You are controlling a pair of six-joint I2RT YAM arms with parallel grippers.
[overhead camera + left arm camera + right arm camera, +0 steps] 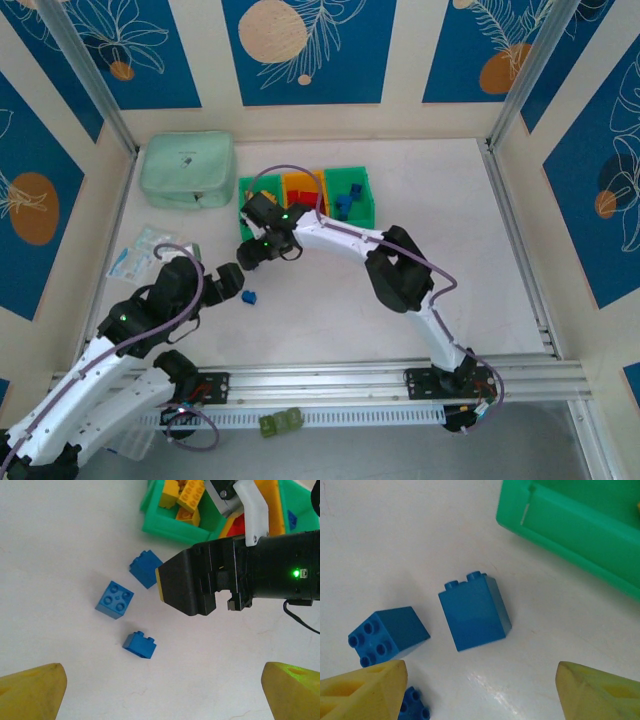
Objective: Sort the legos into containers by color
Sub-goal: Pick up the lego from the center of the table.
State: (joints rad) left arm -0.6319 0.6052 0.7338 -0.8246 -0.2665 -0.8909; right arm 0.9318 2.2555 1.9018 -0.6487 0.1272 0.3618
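Just before the containers (368, 195), three blue legos (115, 599) lie on the white table (450, 200) by the empty, spread right gripper (480, 672). The left gripper (164, 672) gapes too; a mint pouch (188, 170) lies left of the containers.

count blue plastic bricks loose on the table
3 blue bricks: one by the green plastic bin, one left of it, one nearest camera; right arm may hide more

Top camera looks down from behind; both wrist cameras, the right one close to the table (50, 530), share blue bricks (114, 599).
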